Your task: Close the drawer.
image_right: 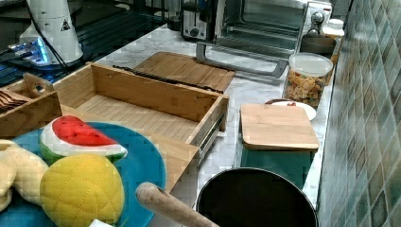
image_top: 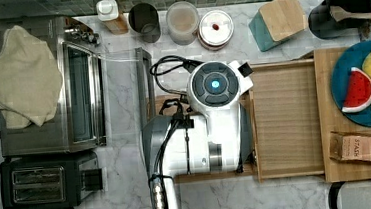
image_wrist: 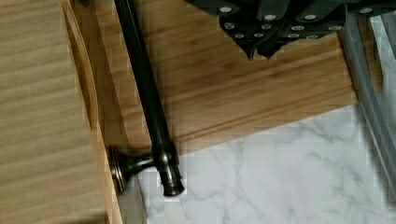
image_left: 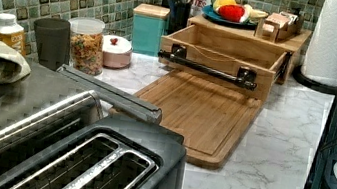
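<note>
The drawer (image_top: 286, 119) is pulled out of the wooden unit (image_top: 331, 123), its light-wood bottom bare. In the left view its front panel (image_left: 211, 63) carries a black bar handle (image_left: 208, 70). The right view shows the drawer (image_right: 142, 101) open with thin walls. In the wrist view my gripper (image_wrist: 259, 53) hangs above the cutting board (image_wrist: 233, 93), shut with nothing held, a short way from the handle (image_wrist: 144, 98). The drawer bottom (image_wrist: 37, 116) lies on the far side of that handle. In the top view the arm (image_top: 210, 127) covers the board in front of the drawer.
A toaster oven (image_top: 67, 98) with its door down and a toaster (image_top: 44, 183) sit at the top view's left. Jars (image_top: 183, 22), a teal block (image_top: 277, 22) and a black utensil holder (image_top: 341, 9) line the tiled wall. A blue plate of toy fruit (image_top: 367, 85) tops the unit.
</note>
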Motion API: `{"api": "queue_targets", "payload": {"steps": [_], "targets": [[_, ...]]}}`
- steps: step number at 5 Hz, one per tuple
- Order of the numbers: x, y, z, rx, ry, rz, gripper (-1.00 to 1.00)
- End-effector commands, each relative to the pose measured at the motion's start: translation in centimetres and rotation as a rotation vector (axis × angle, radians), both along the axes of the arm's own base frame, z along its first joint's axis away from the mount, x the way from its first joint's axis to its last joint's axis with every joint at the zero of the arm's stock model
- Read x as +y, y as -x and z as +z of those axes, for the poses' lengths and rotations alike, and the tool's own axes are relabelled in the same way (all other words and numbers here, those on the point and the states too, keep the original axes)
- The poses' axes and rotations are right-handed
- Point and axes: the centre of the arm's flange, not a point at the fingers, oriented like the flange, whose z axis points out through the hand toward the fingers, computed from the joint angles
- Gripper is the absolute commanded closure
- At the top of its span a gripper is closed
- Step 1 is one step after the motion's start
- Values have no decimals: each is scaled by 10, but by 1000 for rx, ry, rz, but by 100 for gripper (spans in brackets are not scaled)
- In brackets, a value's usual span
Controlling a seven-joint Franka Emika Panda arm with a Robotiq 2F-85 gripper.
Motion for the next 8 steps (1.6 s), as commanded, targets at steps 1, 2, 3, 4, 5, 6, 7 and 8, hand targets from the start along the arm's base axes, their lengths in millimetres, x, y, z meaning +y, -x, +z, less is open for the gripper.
{"api": "queue_targets", "payload": {"steps": [1, 2, 3, 4, 5, 6, 7, 8], "targets": [[-15, 12, -39, -36, 22, 131, 100], [-22, 23, -65, -50, 30, 157, 100], [-28, 31, -90, -31, 25, 162, 100], [-36, 36, -104, -5, 17, 174, 100], [-46, 42, -112, -8, 36, 184, 100], [-59, 40, -122, -2, 46, 216, 100], [-78, 32, -137, -20, 31, 254, 100], [-97, 27, -141, 2, 17, 253, 100]]}}
